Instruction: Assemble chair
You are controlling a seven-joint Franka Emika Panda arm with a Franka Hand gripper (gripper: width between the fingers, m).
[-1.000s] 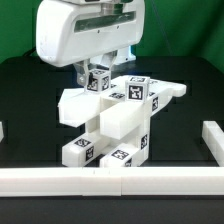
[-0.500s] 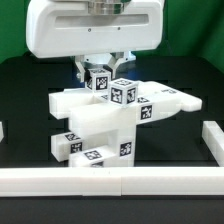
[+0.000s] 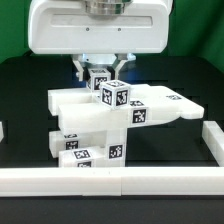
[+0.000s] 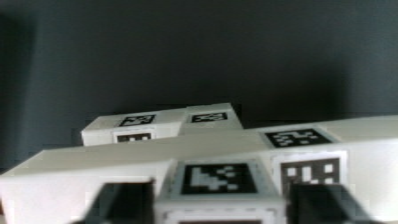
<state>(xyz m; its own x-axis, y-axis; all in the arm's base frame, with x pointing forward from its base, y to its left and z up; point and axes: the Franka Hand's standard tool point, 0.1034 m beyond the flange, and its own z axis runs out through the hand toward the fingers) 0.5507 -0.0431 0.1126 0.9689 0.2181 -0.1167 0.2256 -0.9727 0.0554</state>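
The chair point(image 3: 110, 125) stands on the black bench point(image 3: 180, 75), a blocky cluster of white pieces with black-and-white square tags, just behind the long plain white rail point(image 3: 110, 180) that runs along the bench's near edge. A flat slab point(image 3: 165, 102) of the chair juts toward the exterior view's right, and a small tagged cube point(image 3: 116, 97) sits at the top of the chair. Directly above the cube hangs the robot's big white body point(image 3: 95, 30), with the fingers point(image 3: 100, 70) reaching down to the chair's top. They are clenched on the chair, one finger on each side of its upper piece. In the wrist view the chair point(image 4: 214, 165) fills the lower half of the frame close under the camera.
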